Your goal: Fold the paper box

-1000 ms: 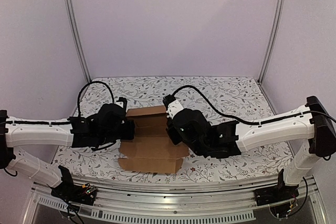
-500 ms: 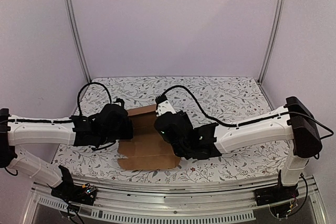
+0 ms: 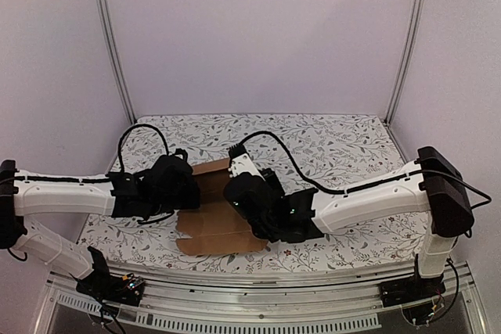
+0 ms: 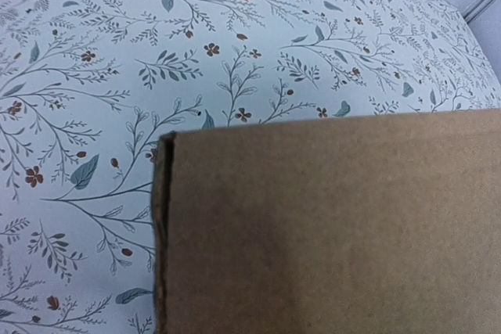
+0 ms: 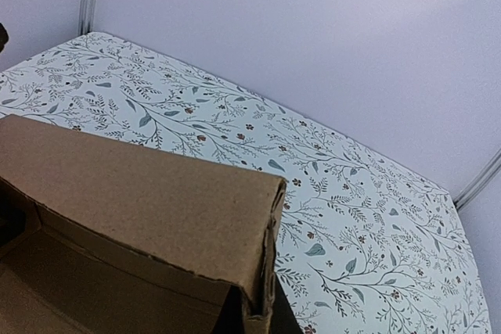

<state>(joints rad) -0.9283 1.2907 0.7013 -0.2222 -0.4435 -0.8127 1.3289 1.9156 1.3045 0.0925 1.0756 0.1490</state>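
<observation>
The brown paper box [image 3: 213, 223] lies partly folded on the floral tabletop [image 3: 352, 142], left of centre and close to the near edge. In the right wrist view one of its walls stands upright with its top folded over double, above a lower inner panel. The left arm [image 3: 153, 187] reaches to the box's left side and the right arm [image 3: 274, 207] lies across its right part. The fingers of the left one are hidden under the black wrist housing and behind the cardboard, so I cannot tell whether they are open, closed or gripping the box. The right gripper is nearly closed, gripping the box.
</observation>
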